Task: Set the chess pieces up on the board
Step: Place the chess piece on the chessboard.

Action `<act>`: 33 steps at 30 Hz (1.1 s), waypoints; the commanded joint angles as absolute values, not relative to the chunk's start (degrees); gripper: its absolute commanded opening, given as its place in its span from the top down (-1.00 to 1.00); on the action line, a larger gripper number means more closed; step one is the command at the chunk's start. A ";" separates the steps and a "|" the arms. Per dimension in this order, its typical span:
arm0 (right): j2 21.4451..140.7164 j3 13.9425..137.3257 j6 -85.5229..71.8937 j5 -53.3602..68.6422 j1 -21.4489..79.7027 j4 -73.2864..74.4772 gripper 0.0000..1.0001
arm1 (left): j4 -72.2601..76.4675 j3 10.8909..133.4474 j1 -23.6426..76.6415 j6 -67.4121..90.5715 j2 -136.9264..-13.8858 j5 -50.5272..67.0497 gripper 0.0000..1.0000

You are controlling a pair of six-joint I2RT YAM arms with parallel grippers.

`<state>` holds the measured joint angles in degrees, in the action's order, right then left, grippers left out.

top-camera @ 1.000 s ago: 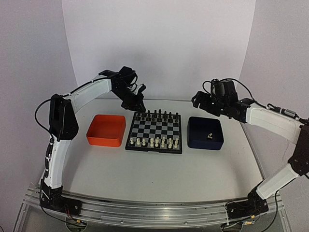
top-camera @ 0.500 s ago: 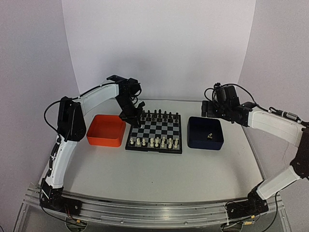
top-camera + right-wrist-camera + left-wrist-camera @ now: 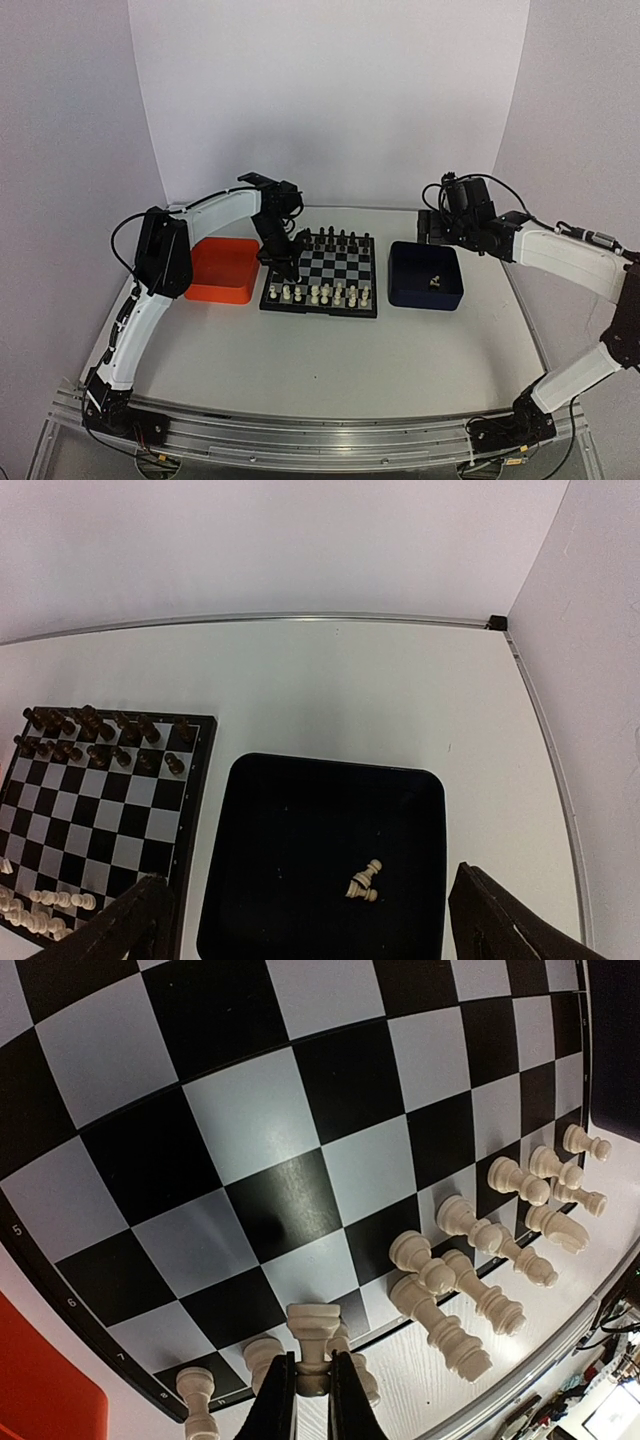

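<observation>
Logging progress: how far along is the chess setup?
Black pieces line the board's far rows; most white pieces stand near. The left hand grips one white piece over the board's left side. Two loose pieces lie in the blue tray under the open right hand.

The overhead camera sits above and behind my bases, facing the far wall. It is far enough back to take in the whole tabletop (image 3: 320,350), both arms and the board (image 3: 320,272). My left wrist camera looks down from very close over the board's near-left corner. My left claw (image 3: 310,1392) enters at the bottom edge with a cream chess piece (image 3: 312,1332) between its tips. My right wrist camera hangs higher, above the dark blue tray (image 3: 300,820), tilted toward the far wall. All three views share the board.
</observation>
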<state>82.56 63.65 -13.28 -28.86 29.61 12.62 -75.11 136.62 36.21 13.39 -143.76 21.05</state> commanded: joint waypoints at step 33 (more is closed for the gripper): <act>81.54 61.61 -13.95 -30.72 29.67 12.32 -0.89 | -75.78 138.29 36.91 12.57 -144.84 24.06 0.70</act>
<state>82.56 61.93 -13.40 -29.53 29.61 12.99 -75.08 136.70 36.64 13.32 -143.76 23.86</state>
